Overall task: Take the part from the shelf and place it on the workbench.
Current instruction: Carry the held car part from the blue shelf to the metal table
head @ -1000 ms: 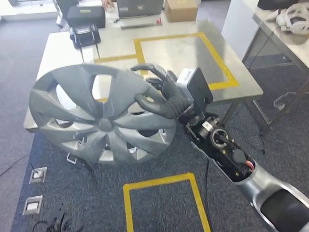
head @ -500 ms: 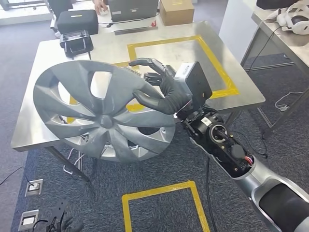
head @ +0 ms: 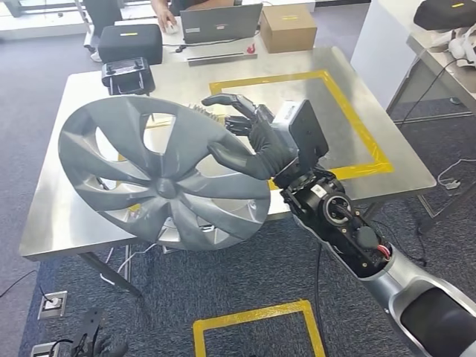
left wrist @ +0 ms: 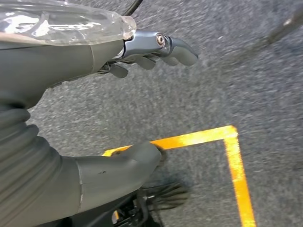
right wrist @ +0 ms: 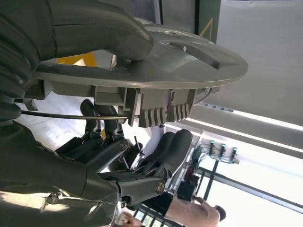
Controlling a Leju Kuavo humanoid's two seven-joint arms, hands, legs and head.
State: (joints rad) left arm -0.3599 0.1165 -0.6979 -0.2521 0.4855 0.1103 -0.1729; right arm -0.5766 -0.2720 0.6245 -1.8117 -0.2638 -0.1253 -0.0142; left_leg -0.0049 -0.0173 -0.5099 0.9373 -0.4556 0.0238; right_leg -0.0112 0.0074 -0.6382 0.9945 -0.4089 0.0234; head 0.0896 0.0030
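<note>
Steel workbench (head: pixel 73 216) | right hand (head: pixel 255 145) grips wheel cover (head: pixel 157 175) over edge

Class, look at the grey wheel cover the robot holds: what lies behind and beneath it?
Behind the wheel cover, held by the right robot hand, is the steel workbench with yellow tape; below, grey carpet. The table's part behind the cover is hidden.

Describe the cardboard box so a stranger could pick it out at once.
Start at the steel workbench with the yellow tape rectangle. Along its far edge sit a black case, a laptop and, furthest to the right, the cardboard box. It is the only brown thing there, closed, with a small yellow label on top.
</note>
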